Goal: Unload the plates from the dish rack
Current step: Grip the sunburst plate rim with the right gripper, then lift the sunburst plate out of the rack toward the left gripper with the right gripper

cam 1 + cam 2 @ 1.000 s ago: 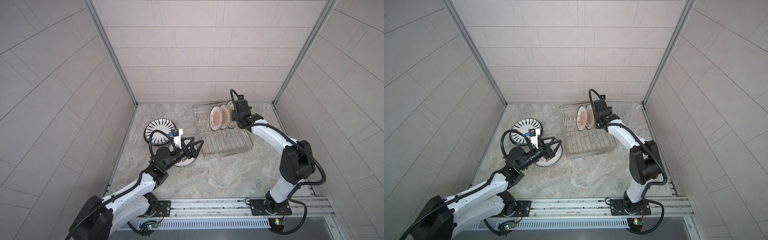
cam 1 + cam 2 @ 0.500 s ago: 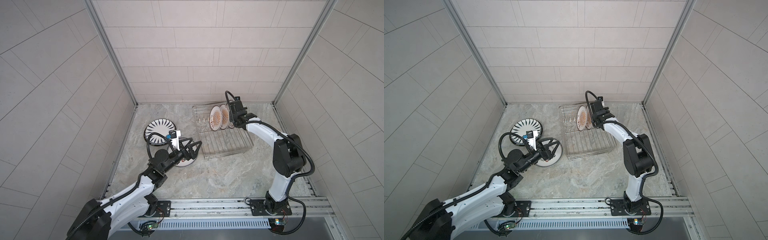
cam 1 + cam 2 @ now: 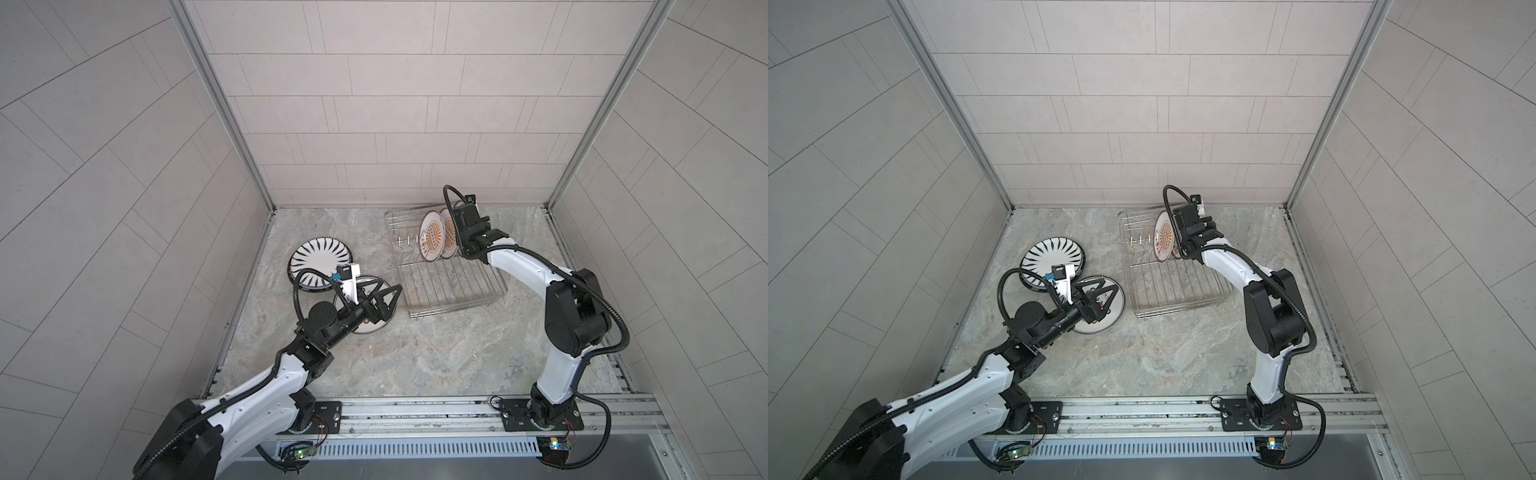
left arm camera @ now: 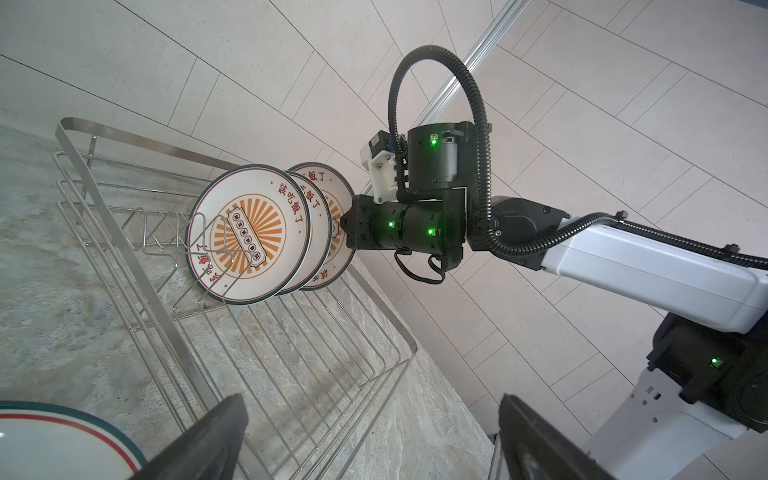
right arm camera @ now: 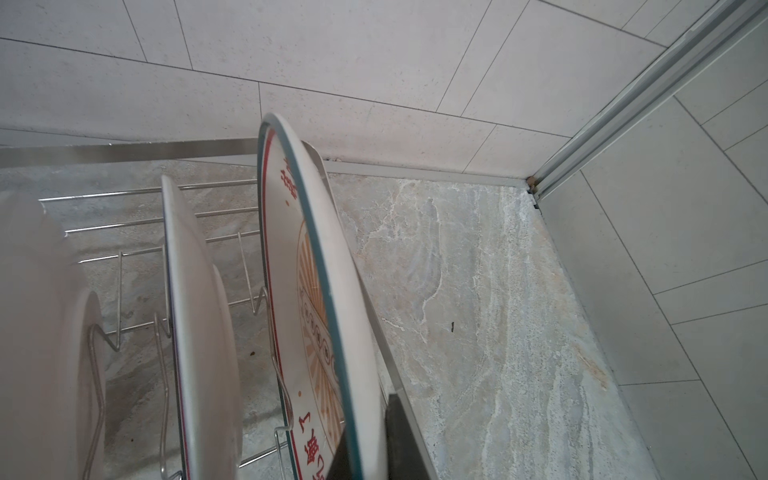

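Looking down in both top views, I am holding my left pincer (image 3: 387,289) (image 3: 1105,291) spread wide and empty above the red-rimmed plate (image 3: 376,327) (image 3: 1100,325). That plate is lying flat on the table (image 3: 415,357), just beside the dish rack (image 3: 453,286) (image 3: 1175,291). The striped plate (image 3: 318,264) (image 3: 1052,259) is lying flat next to it, nearer the back wall. My right pincer (image 3: 458,227) (image 3: 1179,237) is reaching into the rack's far end among the upright plates. Its tips are hiding under its own body there, so from above I cannot tell its grip.

In the left wrist view, my left pincer (image 4: 370,401) is gaping with nothing between its fingers. Beyond it, three plates are standing on edge in the rack's (image 4: 291,353) prongs: the front sunburst plate (image 4: 249,232), the middle sunburst plate (image 4: 316,208) and the rear sunburst plate (image 4: 337,187). My right pincer (image 4: 345,226) is meeting the rim of the rear one.

In the right wrist view, my right pincer (image 5: 365,457) is squeezing down narrow on the rear sunburst plate (image 5: 316,291), with one dark finger pressing each face. The middle sunburst plate (image 5: 195,311) and the blurred front sunburst plate (image 5: 33,311) are standing alongside it.
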Robot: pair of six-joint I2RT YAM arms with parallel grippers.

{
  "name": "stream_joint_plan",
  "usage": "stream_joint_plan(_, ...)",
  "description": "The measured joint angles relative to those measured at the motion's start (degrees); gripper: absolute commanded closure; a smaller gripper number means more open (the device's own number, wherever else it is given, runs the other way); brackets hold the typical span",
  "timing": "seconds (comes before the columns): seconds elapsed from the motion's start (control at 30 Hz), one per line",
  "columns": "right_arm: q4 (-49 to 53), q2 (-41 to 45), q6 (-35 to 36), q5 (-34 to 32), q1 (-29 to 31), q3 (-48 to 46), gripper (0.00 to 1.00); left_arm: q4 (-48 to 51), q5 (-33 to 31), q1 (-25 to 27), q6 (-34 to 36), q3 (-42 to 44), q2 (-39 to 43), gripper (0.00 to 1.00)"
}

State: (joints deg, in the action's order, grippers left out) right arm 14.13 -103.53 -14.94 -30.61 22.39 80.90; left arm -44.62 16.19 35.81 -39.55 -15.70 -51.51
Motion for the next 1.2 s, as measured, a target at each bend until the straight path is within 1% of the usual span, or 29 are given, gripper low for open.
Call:
stream_joint_plan(0.17, 0.1, 3.6, 0.7, -2.8, 1.5, -2.9, 0.96, -0.1, -0.1, 0.0, 0.0, 0.0, 0.4, 0.0)
stream_joint_plan(0.37, -0.7, 9.7, 1.3, -5.1, 3.1, -6.9, 0.96, -0.1, -0.2, 0.0, 0.0, 0.3, 0.9, 0.0)
stream_joint_plan(0.53, -2.0, 14.4, 1.7, -8.5, 5.0, -10.1, 0.96, -0.1, -0.1, 0.0, -0.5, 0.4, 1.2, 0.0)
stream_joint_plan(0.83, -3.6, 22.9, 2.1, -10.8, 6.5, -16.4, 0.97, -0.1, -0.2, 0.0, -1.0, 1.0, 2.6, 0.0)
stream_joint_plan(1.0, -3.8, 29.4, 2.1, -10.4, 7.2, -20.3, 0.97, -0.1, -0.2, 0.0, -1.2, 1.1, 2.8, 0.0)
stream_joint_plan(1.2, -4.7, 39.1, 1.3, -6.7, 7.3, -25.5, 0.97, -0.1, -0.2, 0.0, -1.6, 1.2, 2.8, 0.0)
